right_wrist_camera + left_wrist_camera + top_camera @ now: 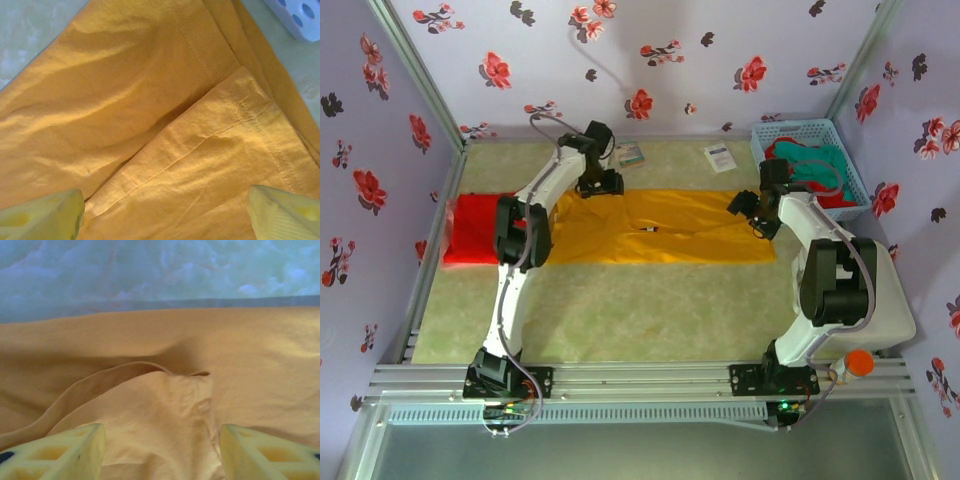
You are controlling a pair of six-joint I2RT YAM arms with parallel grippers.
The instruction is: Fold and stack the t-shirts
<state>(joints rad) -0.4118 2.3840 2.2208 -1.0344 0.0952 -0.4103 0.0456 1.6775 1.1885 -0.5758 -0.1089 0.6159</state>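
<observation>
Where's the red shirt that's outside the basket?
In the top view, the red t-shirt lies at the table's left side, beside the left end of the spread yellow t-shirt.

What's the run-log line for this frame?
yellow t-shirt: laid across table, part-folded | left gripper: open, over its far edge | right gripper: open, over its right end | red t-shirt: folded, left | basket: holds teal shirt

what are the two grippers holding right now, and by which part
Nothing: the left gripper and the right gripper both stand open over the yellow shirt, neither pinching its cloth.
</observation>
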